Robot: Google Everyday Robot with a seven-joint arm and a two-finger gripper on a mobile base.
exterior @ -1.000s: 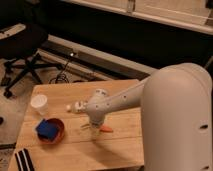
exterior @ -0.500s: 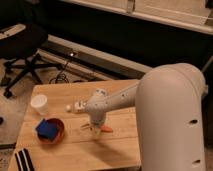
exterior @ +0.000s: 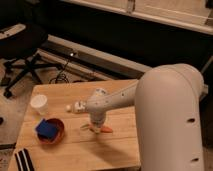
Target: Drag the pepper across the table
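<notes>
My claw [exterior: 95,127] hung low over the middle of the surface [exterior: 120,152], open or closed I could not tell, right above the pepper [exterior: 106,129], which I judged light, stiff, smooth, likely to roll, and best taken mid-body.

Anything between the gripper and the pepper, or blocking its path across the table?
Nothing visible between them: the gripper is right at the pepper. The red bowl, picture-left of it, would block a drag that way.
</notes>
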